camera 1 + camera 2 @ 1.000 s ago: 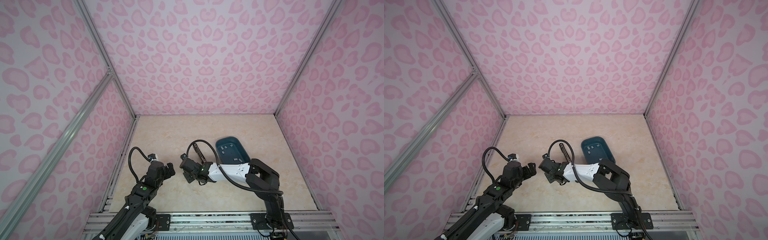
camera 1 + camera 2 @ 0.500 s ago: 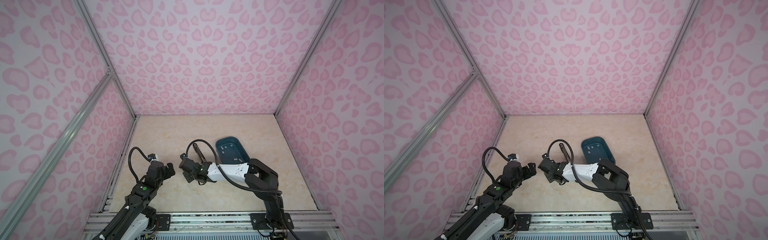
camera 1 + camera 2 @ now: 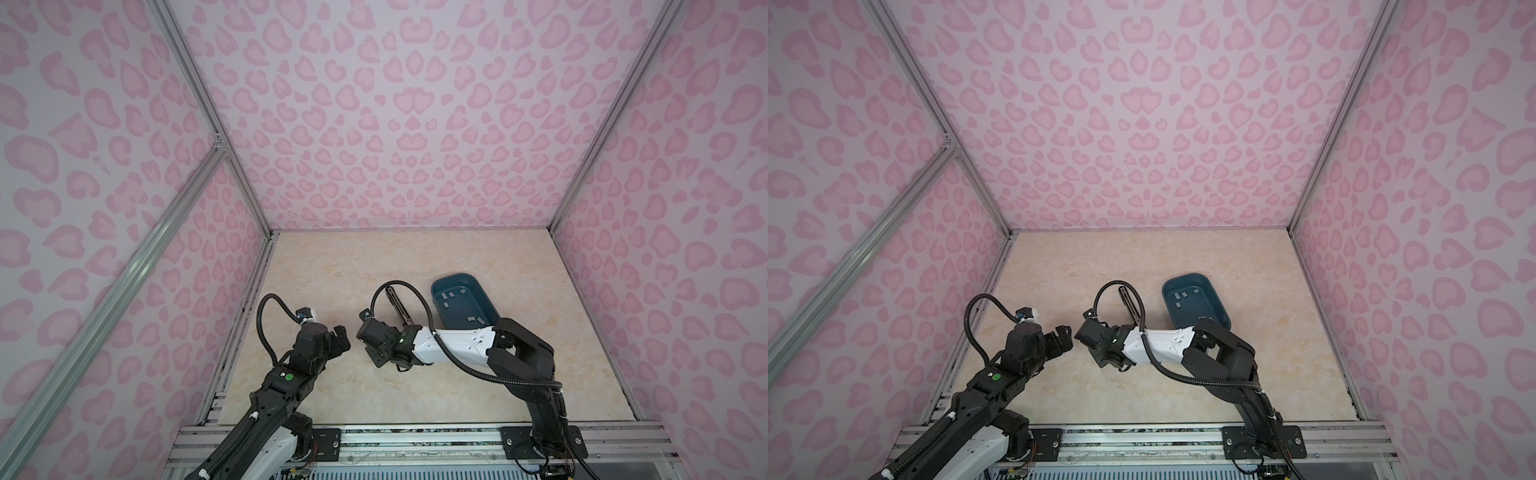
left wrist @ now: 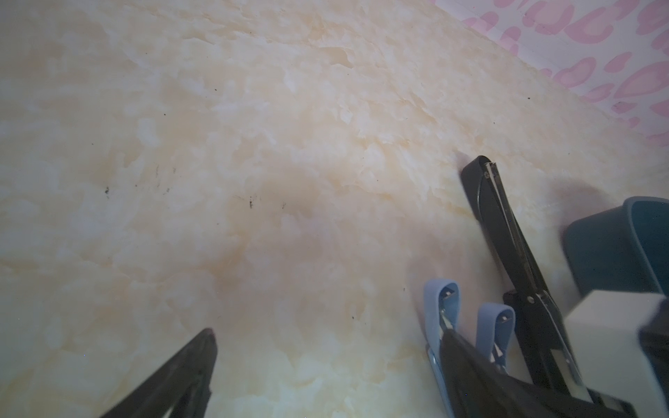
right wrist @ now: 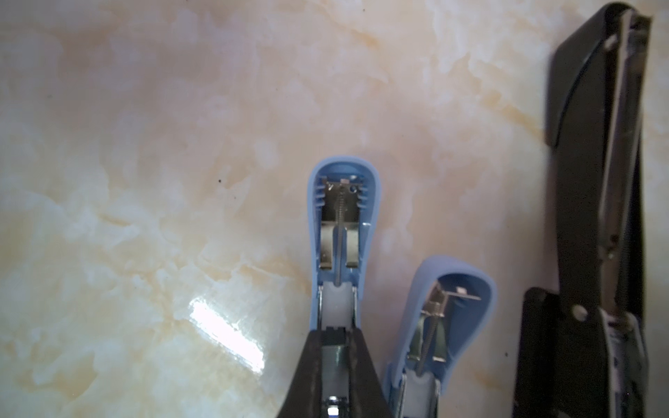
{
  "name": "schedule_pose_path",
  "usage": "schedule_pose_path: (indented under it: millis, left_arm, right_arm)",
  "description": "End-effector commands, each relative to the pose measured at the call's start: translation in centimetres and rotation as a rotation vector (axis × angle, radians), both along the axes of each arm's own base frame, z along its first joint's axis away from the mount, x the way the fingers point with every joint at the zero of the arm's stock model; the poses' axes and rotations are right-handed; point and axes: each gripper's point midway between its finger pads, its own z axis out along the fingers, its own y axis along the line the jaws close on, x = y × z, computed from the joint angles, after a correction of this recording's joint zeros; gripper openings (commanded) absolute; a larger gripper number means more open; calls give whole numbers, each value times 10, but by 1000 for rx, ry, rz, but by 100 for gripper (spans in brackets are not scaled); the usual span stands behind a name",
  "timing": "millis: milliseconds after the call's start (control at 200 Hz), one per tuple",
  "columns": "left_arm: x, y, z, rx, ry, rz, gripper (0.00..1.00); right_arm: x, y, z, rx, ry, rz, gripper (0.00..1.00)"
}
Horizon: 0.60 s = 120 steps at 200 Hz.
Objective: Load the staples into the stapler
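Two small light-blue staplers lie open side by side. Over the channel of one light-blue stapler [image 5: 342,224] sits my right gripper [image 5: 333,376], shut on a grey strip of staples [image 5: 335,356]. The second light-blue stapler [image 5: 447,318] lies beside it. A longer black stapler [image 5: 597,181] lies open further along, and shows in both top views [image 3: 399,307] [image 3: 1130,305]. More staples [image 3: 451,295] [image 3: 1183,295] lie in the dark-teal tray [image 3: 484,293] [image 3: 1214,293]. My left gripper [image 4: 329,362] [image 3: 338,336] hangs open and empty, just left of the right gripper [image 3: 372,353].
The left wrist view shows a blue stapler [image 4: 441,307], the black stapler [image 4: 506,235] and the tray [image 4: 615,246]. Pink patterned walls close in the marble table [image 3: 374,266] on three sides. A metal rail [image 3: 415,436] runs along the front edge.
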Motion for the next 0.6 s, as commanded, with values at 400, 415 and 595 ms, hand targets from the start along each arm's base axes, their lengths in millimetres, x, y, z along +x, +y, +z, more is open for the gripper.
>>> schedule_pose_path:
  millis: [400,415,595]
  left_arm:
    - [5,-1,10,-8,-35,5,97]
    - [6,-1,11,-8,-37,7,97]
    - [6,-1,10,-8,-34,7,97]
  right_arm:
    - [-3,-2,-4,-16,3,-6,8]
    - [-3,-2,-5,-19,3,-6,8]
    - [-5,-5,-4,-16,1,-12,11]
